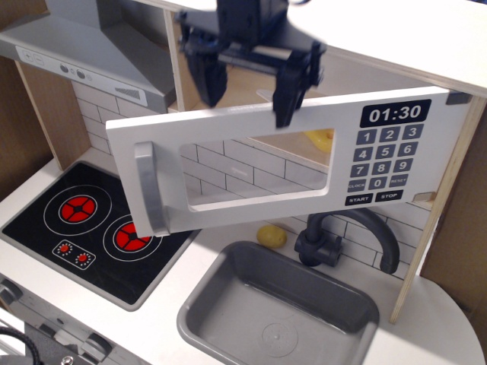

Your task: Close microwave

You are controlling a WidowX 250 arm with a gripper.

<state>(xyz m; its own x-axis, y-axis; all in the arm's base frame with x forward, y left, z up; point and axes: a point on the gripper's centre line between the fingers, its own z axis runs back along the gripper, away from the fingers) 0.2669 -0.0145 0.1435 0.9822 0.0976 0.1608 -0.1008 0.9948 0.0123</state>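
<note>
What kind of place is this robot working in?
Most likely a toy play kitchen. A white microwave door with a printed keypad hangs partly open, a flat printed stovetop lies below it, and a small grey sink with a black faucet sits alongside.
</note>
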